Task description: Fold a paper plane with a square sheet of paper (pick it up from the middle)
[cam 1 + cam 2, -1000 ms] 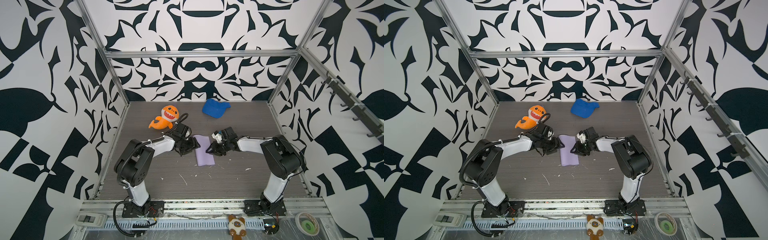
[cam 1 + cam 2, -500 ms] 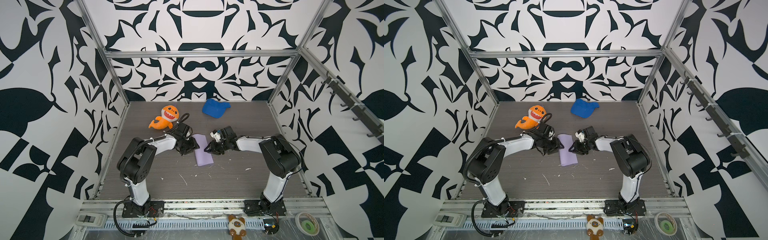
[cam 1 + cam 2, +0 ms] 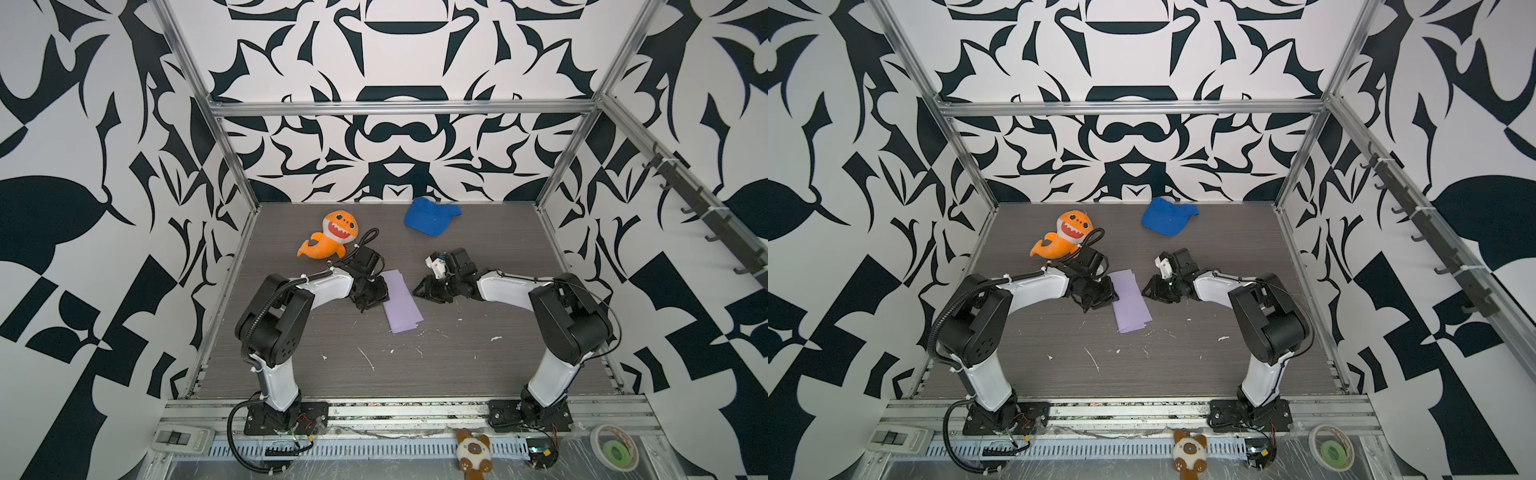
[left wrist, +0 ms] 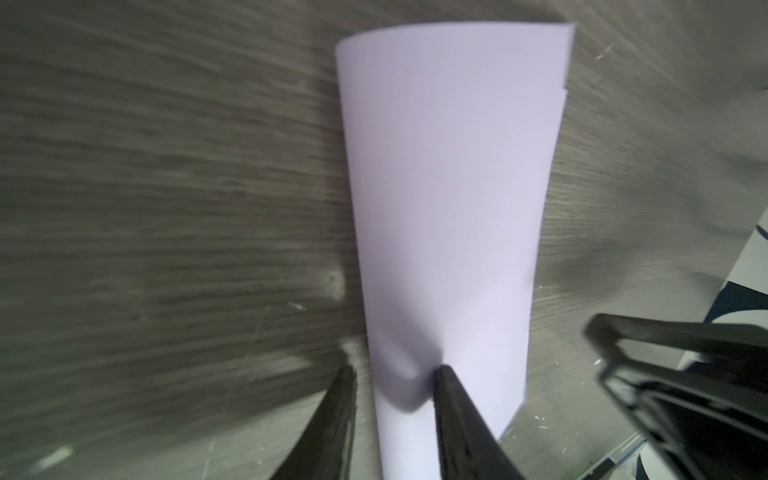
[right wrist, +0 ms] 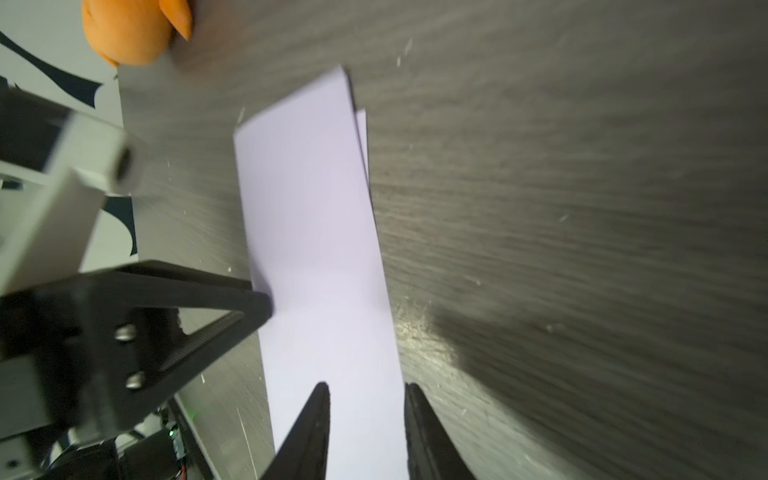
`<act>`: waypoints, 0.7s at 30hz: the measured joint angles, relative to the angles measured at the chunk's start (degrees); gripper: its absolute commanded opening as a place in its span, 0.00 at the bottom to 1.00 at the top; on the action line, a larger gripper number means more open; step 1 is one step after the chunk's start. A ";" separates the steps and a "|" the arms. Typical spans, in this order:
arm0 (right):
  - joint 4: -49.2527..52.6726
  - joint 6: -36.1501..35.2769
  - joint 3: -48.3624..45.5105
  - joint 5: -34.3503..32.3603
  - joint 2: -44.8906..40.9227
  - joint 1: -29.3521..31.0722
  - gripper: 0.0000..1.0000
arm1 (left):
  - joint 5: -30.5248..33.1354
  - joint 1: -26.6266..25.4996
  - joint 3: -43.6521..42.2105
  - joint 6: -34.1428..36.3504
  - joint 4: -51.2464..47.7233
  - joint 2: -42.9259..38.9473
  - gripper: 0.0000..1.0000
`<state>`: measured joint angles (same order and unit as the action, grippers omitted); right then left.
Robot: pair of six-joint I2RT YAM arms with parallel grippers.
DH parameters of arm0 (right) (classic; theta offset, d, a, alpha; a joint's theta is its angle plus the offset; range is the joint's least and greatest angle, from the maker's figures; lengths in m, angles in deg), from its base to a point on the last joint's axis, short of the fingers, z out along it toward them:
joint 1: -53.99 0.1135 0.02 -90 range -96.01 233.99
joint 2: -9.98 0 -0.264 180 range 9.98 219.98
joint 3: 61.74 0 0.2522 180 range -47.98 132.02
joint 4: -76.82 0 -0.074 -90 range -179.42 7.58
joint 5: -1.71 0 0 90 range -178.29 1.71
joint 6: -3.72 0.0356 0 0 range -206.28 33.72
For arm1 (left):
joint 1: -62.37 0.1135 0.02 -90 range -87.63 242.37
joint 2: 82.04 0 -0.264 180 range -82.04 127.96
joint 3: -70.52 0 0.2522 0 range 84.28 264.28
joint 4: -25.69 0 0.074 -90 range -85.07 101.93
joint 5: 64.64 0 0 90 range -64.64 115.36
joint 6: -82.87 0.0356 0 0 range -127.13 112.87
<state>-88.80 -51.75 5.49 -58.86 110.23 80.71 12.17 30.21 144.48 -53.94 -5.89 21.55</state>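
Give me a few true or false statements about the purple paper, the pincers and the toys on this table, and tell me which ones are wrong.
1. The paper lies on the table, folded into a narrow strip. True.
2. The blue cap sits on the paper. False: it lies apart from it, farther back on the table.
3. The orange shark lies farther back than the left pincer. True.
4. The left pincer holds the paper up in the air. False: the paper lies on the table, with the pincer's jaws straddling one long edge.
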 measured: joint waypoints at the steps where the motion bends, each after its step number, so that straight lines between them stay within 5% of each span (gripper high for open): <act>1: 0.02 -0.04 -0.04 -0.72 -0.74 0.02 0.35 | -0.07 0.02 0.00 0.68 -0.22 0.09 0.33; 10: 1.05 -0.24 -0.28 -3.52 -2.19 0.00 0.35 | 0.04 0.00 0.55 6.78 -2.49 0.09 0.30; 21: 1.77 -0.24 -0.31 -3.50 -2.01 0.02 0.35 | 2.23 0.00 0.70 4.37 -3.26 0.09 0.28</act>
<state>-87.03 -51.99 5.18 -62.36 108.22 80.73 14.40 30.21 145.18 -49.57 -9.15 21.64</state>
